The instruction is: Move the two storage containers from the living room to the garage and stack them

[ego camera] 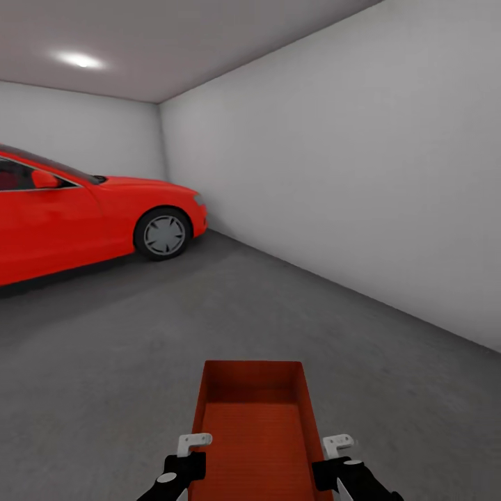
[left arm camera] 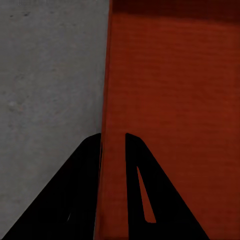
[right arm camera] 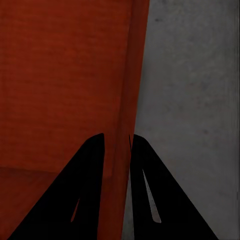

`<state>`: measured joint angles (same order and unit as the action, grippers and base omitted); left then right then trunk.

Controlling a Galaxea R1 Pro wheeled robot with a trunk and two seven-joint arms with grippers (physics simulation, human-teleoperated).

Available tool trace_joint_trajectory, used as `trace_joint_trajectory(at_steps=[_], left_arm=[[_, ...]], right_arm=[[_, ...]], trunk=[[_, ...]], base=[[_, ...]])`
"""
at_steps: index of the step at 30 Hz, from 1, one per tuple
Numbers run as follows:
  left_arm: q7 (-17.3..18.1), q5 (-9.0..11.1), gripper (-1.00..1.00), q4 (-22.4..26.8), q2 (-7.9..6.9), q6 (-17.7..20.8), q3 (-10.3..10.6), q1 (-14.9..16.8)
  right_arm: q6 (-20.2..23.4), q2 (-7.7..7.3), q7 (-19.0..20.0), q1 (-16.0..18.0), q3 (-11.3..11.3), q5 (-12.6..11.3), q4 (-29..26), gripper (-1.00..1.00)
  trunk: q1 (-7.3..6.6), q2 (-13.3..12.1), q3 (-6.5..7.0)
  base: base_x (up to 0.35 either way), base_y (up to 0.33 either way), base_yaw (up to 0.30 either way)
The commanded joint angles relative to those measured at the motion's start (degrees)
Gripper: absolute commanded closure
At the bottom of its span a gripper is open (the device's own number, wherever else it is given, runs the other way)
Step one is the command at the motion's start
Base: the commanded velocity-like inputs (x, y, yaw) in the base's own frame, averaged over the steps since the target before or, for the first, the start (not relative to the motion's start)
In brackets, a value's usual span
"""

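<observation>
head view: both grippers (left [ego camera: 186, 456], right [ego camera: 342, 459]) clamp the storage container's [ego camera: 252, 424] side walls above garage floor [ego camera: 125, 348].

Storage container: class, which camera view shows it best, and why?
The head view: the storage container shows its open top, floor and walls, held between left gripper and right gripper. Each wrist view shows just one side wall pinched between that gripper's fingers.

The head camera looks forward and down across the garage floor [ego camera: 292, 306], the storage container [ego camera: 254, 424] at bottom centre. Each wrist camera peers closely along its pincer at one container wall and that floor.
</observation>
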<state>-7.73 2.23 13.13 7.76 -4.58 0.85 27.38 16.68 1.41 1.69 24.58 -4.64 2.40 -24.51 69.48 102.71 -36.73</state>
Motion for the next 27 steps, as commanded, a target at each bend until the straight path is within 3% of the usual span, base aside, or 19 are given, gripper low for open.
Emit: trace_joint_trajectory(at_steps=[1, 27], left_arm=[[-0.18, -0.11, 1.0, 0.23, -2.4, -0.17, 0.2, 0.04], [-0.18, -0.12, 1.0, 0.21, -2.4, -0.17, 0.2, 0.04]], right_arm=[[0.37, -0.61, 0.51, 0.03, -0.19, -0.82, 0.06, 1.0], [0.37, -0.61, 0.51, 0.03, -0.22, -0.82, 0.07, 1.0]], trunk=[[0.01, 0.03, -0.05], [0.01, 0.03, -0.05]], base=[[0.148, 0.0, -0.285], [0.205, 0.0, -0.285]])
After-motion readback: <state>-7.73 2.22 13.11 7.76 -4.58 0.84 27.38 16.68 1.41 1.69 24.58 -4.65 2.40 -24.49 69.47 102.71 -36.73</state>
